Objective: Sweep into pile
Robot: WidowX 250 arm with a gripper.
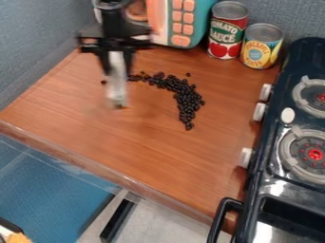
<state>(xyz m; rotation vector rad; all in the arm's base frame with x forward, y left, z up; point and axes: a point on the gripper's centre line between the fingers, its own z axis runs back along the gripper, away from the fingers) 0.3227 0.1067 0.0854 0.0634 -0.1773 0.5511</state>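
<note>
- One curved band of dark beans (pixel 190 99), roomy stretch of counter (pixel 127 142) between it and front edge
- gripper (pixel 116 64) near one end, can't tell if wide or narrow

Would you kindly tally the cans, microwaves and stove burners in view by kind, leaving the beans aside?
Cans: 2
Microwave: 1
Stove burners: 2
Total: 5
</note>
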